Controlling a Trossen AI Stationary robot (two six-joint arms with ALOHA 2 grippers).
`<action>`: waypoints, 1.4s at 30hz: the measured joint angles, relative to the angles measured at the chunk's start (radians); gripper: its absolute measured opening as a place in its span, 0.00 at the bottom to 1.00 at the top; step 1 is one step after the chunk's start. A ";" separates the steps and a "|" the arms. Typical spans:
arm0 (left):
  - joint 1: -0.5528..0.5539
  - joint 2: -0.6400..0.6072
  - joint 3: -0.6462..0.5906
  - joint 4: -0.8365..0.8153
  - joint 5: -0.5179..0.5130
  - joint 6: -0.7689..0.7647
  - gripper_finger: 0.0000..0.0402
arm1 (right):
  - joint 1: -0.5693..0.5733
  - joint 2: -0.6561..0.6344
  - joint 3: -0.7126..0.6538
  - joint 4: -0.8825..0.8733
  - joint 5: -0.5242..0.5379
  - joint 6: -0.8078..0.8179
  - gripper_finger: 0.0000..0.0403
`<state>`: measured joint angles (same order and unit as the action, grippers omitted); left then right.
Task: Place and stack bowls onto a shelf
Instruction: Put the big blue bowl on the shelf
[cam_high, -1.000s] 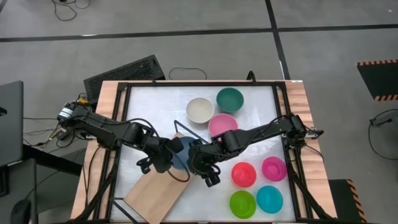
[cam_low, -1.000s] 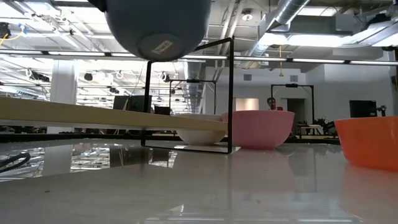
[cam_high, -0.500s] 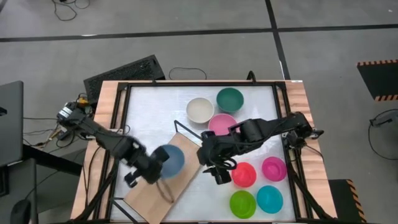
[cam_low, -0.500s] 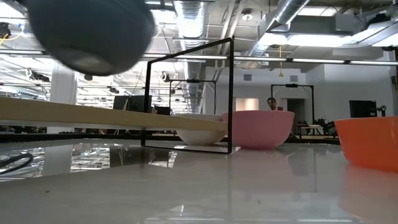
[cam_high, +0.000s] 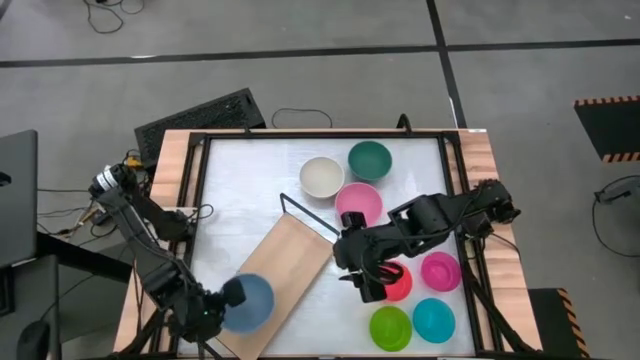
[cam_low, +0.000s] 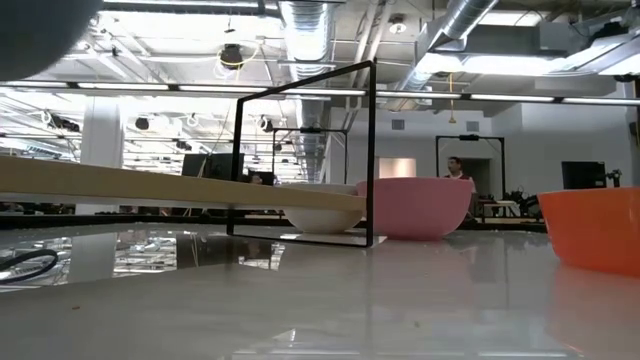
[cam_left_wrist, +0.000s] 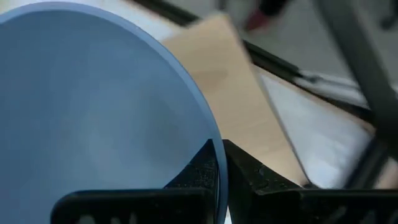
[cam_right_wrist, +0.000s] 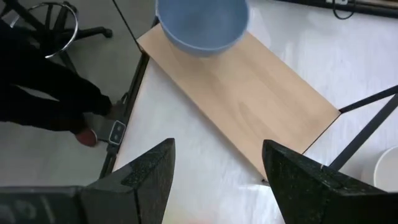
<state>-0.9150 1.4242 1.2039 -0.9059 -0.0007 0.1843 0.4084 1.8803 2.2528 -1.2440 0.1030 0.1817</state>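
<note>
Gleaming white tabletop, ceiling pipes beyond

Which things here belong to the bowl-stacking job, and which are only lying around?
Belong to the job:
- blue bowl, held by the left gripper
- shelf
- white, green, pink, red, magenta, lime and cyan bowls
- right gripper, partly open above the tabletop beside the shelf

Only lying around:
- keyboard
- floor cables
</note>
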 joint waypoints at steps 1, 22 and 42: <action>-0.007 0.000 -0.010 -0.006 0.034 0.055 0.00 | 0.000 0.002 0.000 -0.001 0.000 0.004 0.66; 0.038 -0.157 -0.240 0.069 0.039 0.628 0.00 | -0.018 0.006 0.000 0.049 0.083 0.032 0.66; 0.028 -0.128 -0.236 0.007 0.062 0.963 0.00 | -0.053 0.006 0.000 0.048 0.083 0.047 0.66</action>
<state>-0.8875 1.2964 0.9680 -0.8991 0.0616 1.1475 0.3550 1.8866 2.2524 -1.1961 0.1856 0.2292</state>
